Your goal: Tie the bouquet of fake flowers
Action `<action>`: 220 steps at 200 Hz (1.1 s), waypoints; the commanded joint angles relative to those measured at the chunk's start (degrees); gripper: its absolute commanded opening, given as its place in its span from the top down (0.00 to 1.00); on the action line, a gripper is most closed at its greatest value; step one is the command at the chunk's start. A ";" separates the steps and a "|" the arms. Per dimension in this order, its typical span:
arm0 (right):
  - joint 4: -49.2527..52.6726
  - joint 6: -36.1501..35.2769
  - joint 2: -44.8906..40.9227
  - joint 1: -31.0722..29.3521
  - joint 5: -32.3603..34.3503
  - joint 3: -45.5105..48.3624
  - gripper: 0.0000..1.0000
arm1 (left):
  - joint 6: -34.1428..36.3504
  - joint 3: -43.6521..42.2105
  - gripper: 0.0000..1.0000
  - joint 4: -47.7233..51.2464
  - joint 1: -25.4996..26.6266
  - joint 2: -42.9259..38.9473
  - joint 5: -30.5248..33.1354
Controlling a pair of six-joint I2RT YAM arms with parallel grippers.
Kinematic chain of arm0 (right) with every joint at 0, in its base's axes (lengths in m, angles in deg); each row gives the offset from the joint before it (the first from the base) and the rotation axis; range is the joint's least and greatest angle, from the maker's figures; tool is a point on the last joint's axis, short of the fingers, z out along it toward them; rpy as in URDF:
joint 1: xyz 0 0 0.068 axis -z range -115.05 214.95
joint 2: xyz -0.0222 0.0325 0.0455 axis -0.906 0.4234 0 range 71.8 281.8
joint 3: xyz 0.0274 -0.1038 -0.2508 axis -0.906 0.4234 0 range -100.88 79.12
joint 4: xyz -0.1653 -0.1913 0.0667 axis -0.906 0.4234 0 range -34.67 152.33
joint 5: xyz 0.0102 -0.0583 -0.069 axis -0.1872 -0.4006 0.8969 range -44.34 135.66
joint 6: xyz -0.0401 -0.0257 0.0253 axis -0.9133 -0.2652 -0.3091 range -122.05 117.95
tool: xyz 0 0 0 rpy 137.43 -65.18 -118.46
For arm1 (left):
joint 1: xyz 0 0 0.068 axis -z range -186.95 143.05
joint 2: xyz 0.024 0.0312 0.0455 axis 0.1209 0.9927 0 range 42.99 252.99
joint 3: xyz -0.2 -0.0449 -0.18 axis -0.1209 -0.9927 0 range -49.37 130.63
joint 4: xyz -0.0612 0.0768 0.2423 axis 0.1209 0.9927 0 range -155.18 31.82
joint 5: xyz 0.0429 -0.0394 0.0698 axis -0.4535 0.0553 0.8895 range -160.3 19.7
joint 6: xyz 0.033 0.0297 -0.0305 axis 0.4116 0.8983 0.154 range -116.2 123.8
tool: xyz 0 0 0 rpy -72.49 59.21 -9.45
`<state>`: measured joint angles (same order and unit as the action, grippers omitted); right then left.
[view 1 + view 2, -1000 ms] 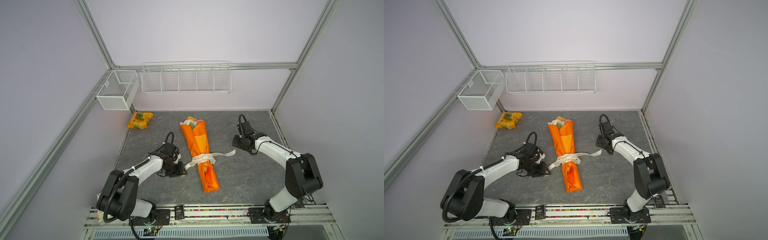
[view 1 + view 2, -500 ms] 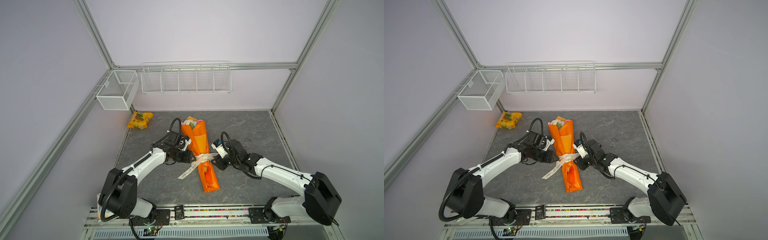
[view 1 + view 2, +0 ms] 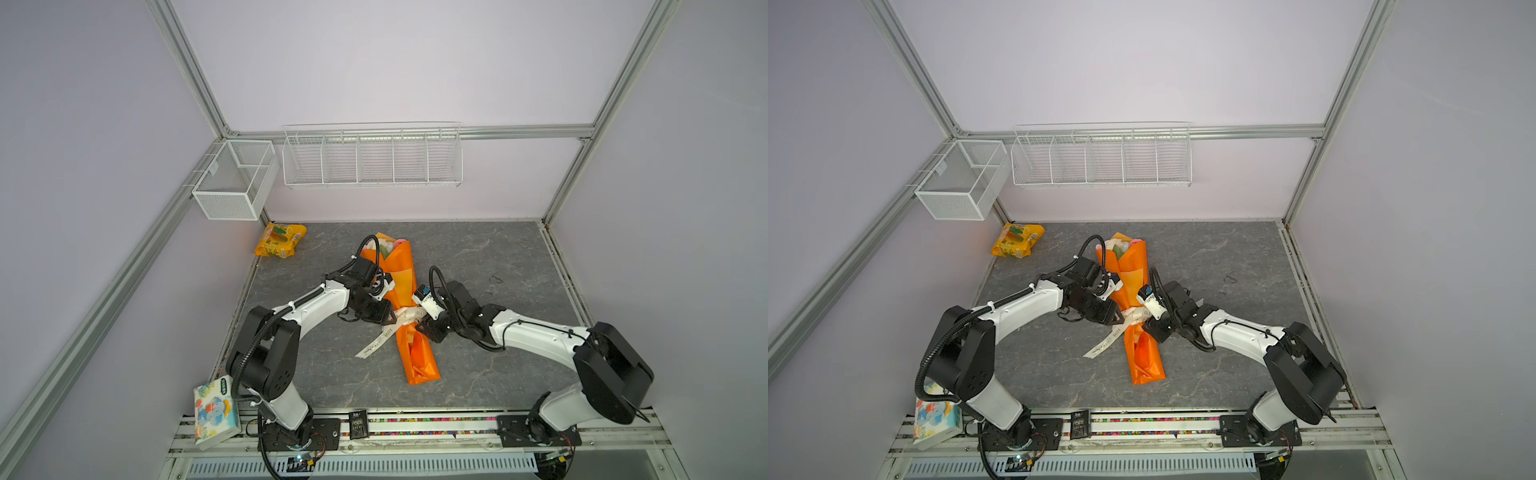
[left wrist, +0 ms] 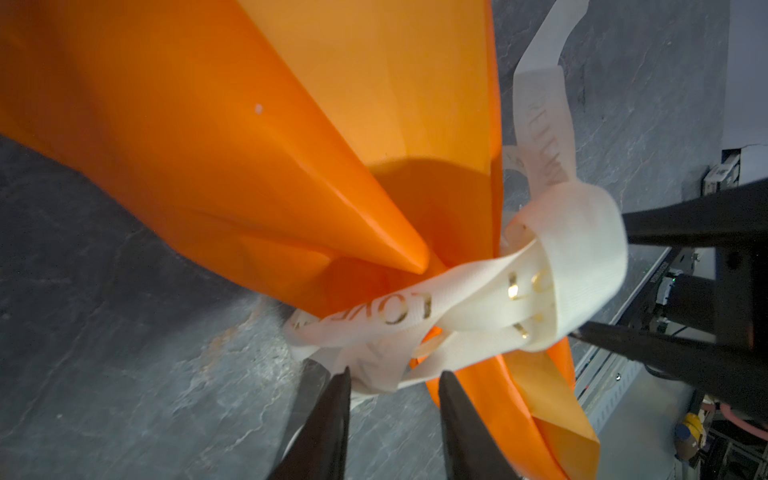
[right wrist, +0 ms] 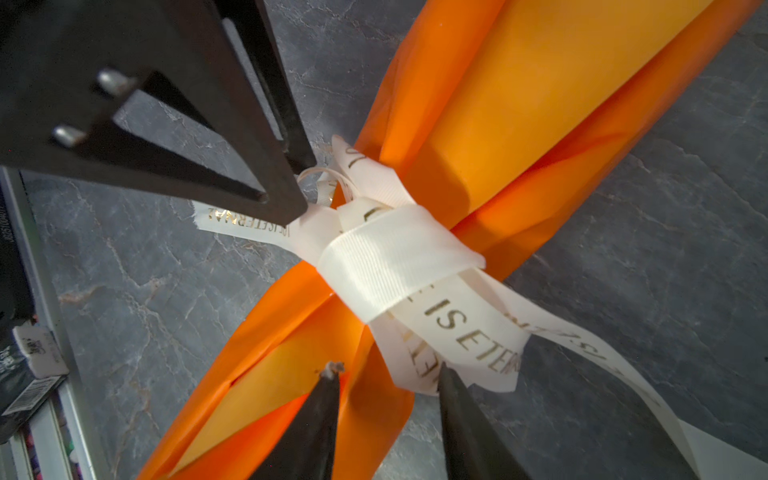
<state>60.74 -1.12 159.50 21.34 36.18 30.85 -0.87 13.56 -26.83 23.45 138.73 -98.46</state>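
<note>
The bouquet of fake flowers [image 3: 405, 274] [image 3: 1129, 270] lies in its orange paper wrap on the grey table, blooms at the far end. A cream ribbon [image 3: 405, 318] with gold letters is wound round its middle, and one loose tail [image 3: 376, 343] trails to the front left. My left gripper [image 3: 390, 319] [image 4: 392, 376] is at the left side of the ribbon, open, with a ribbon fold [image 4: 374, 370] at its tips. My right gripper [image 3: 419, 327] [image 5: 388, 370] is at the right side, open, one tip against the wrap [image 5: 291, 374], the other at a ribbon end [image 5: 469, 345].
A yellow-orange snack packet [image 3: 280, 245] lies at the back left. A mesh basket [image 3: 235, 185] hangs on the left wall and a wire rack [image 3: 372, 160] on the back wall. A tissue box [image 3: 216, 411] stands by the left arm's base at the front rail.
Both grippers have moved in from the sides to the ribbon at the bouquet's middle. The ribbon tail that lay at the left gripper now trails to the front left. The left jaws have narrowed.
</note>
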 commanded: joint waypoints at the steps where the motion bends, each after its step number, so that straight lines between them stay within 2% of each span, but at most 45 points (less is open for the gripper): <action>1: -0.62 -2.20 1.46 -0.35 -0.02 -1.73 0.66 | 1.85 2.37 0.73 1.57 -0.07 1.28 -0.05; 13: 0.04 -2.11 1.93 -0.40 1.54 -1.66 0.68 | 1.91 3.18 0.78 1.76 -0.02 1.84 0.48; 22: 1.10 -2.42 2.03 -0.33 2.81 -3.61 0.78 | 2.44 4.03 0.84 2.44 -0.05 2.43 0.74; 30: 1.55 -2.14 1.67 -0.34 4.12 -3.72 0.80 | 2.67 4.80 0.87 3.22 -0.06 2.99 1.19; 38: 2.15 -2.35 1.28 -0.40 4.33 -3.76 0.82 | 3.22 5.45 0.95 4.24 -0.04 3.35 1.44; 45: 2.99 -3.07 1.03 -0.38 4.04 -3.91 0.86 | 3.59 5.70 0.98 4.77 0.01 3.40 1.52; 57: 4.47 -3.02 0.62 -0.34 5.15 -4.19 0.88 | 3.75 5.41 1.00 4.81 -0.06 2.93 1.79; 61: 4.83 -3.18 0.34 -0.37 5.19 -4.22 0.92 | 3.83 5.38 1.00 4.81 -0.05 2.86 1.78; 67: 5.04 -3.55 0.14 -0.35 5.13 -4.11 0.93 | 3.83 5.42 1.00 5.06 0.01 2.75 1.82; 132: 12.40 -2.55 -0.28 -0.33 8.25 -7.16 0.93 | 4.71 5.60 1.00 6.78 -0.03 0.82 1.19; 193: 16.62 1.39 -0.79 -0.31 12.41 -8.28 0.93 | 3.89 5.04 1.00 6.25 -0.97 -2.48 5.11; 207: 17.88 1.28 -0.40 -0.25 10.40 -9.30 0.93 | 3.50 5.04 1.00 5.94 -2.10 -2.64 3.09; 220: 19.02 2.54 0.26 -0.20 10.77 -10.28 0.93 | 3.75 5.01 1.00 6.43 -2.23 -2.65 3.85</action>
<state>76.54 -0.69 160.31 21.29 46.43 23.04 2.72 17.91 -20.56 22.20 137.49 -95.20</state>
